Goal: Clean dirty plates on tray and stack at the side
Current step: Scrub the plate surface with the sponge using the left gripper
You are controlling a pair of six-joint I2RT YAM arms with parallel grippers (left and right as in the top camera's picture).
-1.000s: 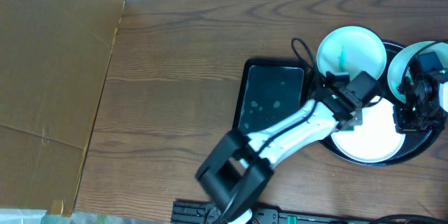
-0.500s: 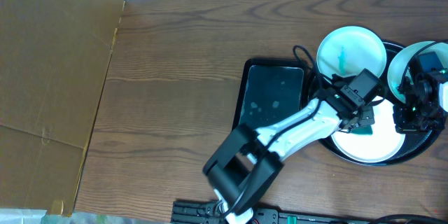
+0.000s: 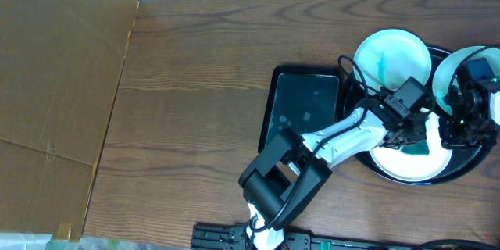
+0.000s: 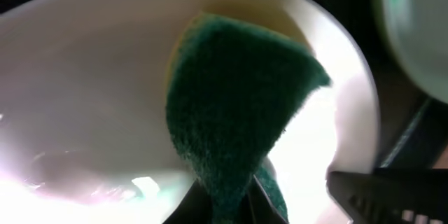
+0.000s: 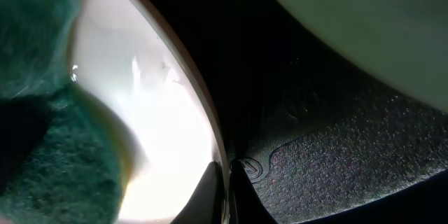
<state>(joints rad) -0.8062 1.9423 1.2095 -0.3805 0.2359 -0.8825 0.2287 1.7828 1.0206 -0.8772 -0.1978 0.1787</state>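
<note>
Three dirty plates lie on the round black tray [image 3: 462, 173]. The back plate [image 3: 391, 58] has a teal smear, the right one [image 3: 447, 74] is partly under my right arm, and the front one [image 3: 402, 164] looks white. My left gripper [image 4: 225, 206] is shut on a green sponge [image 4: 238, 105] that presses on the front plate [image 4: 84, 98]. My right gripper [image 5: 227, 192] is shut on that plate's rim [image 5: 203, 112], its jaws pinching the edge above the tray [image 5: 336, 154]. The sponge [image 5: 49, 161] shows at the left of the right wrist view.
A smaller rectangular black tray [image 3: 305, 105] lies left of the round one. Brown cardboard [image 3: 55, 86] covers the table's left side. A black power strip [image 3: 219, 238] runs along the front edge. A cable [image 3: 344, 66] loops near the back plate.
My left gripper has slid to the right across the front plate with the sponge. The right gripper has stayed on the rim.
</note>
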